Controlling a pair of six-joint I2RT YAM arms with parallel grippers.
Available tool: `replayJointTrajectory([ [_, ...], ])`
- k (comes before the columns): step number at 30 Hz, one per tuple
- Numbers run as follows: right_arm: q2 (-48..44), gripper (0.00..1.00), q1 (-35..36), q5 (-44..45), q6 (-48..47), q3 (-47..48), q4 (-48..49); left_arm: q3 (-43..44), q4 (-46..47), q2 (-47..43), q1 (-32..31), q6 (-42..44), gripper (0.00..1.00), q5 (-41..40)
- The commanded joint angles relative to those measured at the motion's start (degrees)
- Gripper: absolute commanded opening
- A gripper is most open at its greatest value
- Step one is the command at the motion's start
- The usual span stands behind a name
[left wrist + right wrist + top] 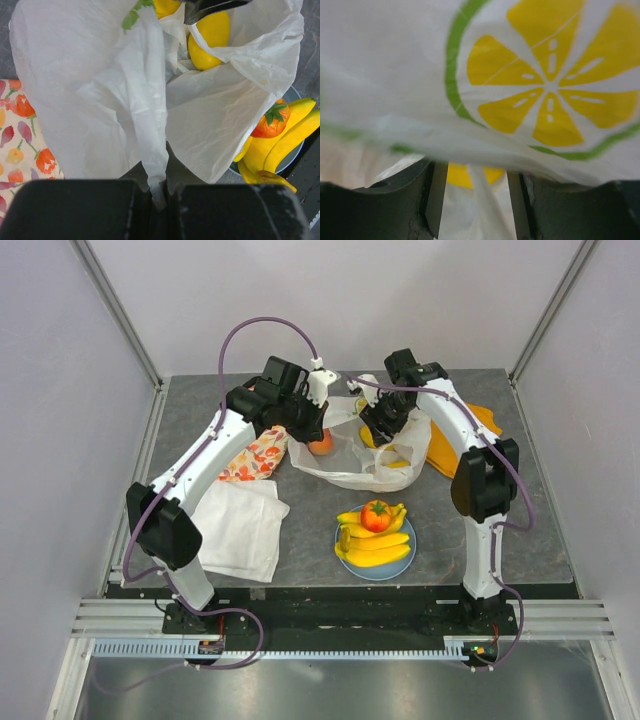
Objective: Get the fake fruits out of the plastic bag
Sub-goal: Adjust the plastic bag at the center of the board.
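Left gripper (159,189) is clamped tight on a twisted fold of the plastic bag (90,85), holding the mouth up. Right gripper (472,192) is partly open and deep in the bag mouth, with film sagging between its fingers. Yellow fruit (210,37) is inside the bag; bananas (377,545) and red-orange fruit (376,514) sit on the plate (398,570). Risk: right gripper closes on film instead of fruit, so the whole bag lifts or drags across the worktop (520,510) into the plate. Thin film may also slip from left gripper.

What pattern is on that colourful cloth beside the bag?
The cloth is floral, red-orange flowers on cream; clearest in left wrist view.
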Motion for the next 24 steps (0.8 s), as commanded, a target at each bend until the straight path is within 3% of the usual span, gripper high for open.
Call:
replayJointTrajectory([
  [1,3.41,0.56,-0.33,3.70,-2.75,2.76,-0.13,2.05,1.30,-0.96,0.77,-1.37,0.02,2.18],
  [3,4.12,0.58,-0.68,4.75,0.14,2.67,2.84,2.32,1.30,-0.87,0.95,-1.37,0.02,2.53],
  [10,7.71,0.84,-1.30,7.40,3.06,2.14,7.96,2.67,1.13,-0.17,0.95,-1.01,0.02,4.99],
  [24,17.74,0.82,-1.30,3.35,-1.24,10.93,11.65,3.02,0.95,2.12,0.95,-0.49,0.02,6.66],
])
